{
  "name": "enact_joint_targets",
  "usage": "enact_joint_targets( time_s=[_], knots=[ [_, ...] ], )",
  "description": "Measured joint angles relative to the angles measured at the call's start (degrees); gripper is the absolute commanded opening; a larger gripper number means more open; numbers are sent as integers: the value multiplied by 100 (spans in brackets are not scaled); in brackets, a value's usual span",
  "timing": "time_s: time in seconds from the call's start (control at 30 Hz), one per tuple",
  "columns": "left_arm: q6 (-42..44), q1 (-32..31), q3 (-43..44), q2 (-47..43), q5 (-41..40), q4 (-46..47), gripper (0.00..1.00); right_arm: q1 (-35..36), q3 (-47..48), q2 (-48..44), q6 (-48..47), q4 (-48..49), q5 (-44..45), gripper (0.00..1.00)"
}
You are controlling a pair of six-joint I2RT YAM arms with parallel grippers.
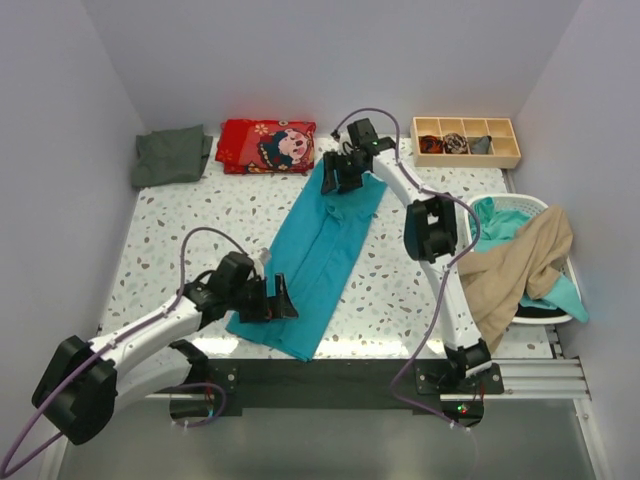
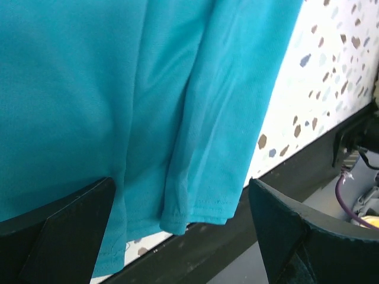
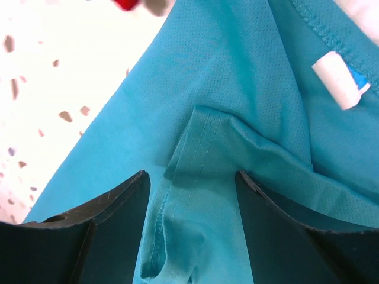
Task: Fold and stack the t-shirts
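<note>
Folding is midway: teal t-shirt [image 1: 325, 250] in a strip beneath left end effector [image 1: 278, 303] and right end effector [image 1: 340, 182], both spread apart; grey-green t-shirt [image 1: 172, 156] folded at 11 o'clock, beige t-shirt [image 1: 515, 265] heaped at 3 o'clock.

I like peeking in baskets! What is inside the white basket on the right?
A beige t-shirt spills over the rim of the white basket, with teal cloth beneath it. The bottom is covered, so anything deeper cannot be seen.
</note>
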Motion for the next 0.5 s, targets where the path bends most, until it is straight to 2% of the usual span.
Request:
enact_joint_targets(
  time_s=[0.1, 0.23, 0.33, 0.5],
  knots=[
    [0, -109, 92, -385, -61, -343, 100, 9, -474, -188, -11, 402, -356, 65],
    [114, -127, 903, -479, -636, -713, 100, 4, -1707, -1003, -59, 916, -424, 67],
    [380, -125, 1799, -221, -1257, -691, 100, 2, -2297, -1661, -90, 1110, -315, 67],
    [769, -122, 2660, 673, -2100, -490, 100, 4, -2677, -2643, -149, 1248, 437, 66]
  ],
)
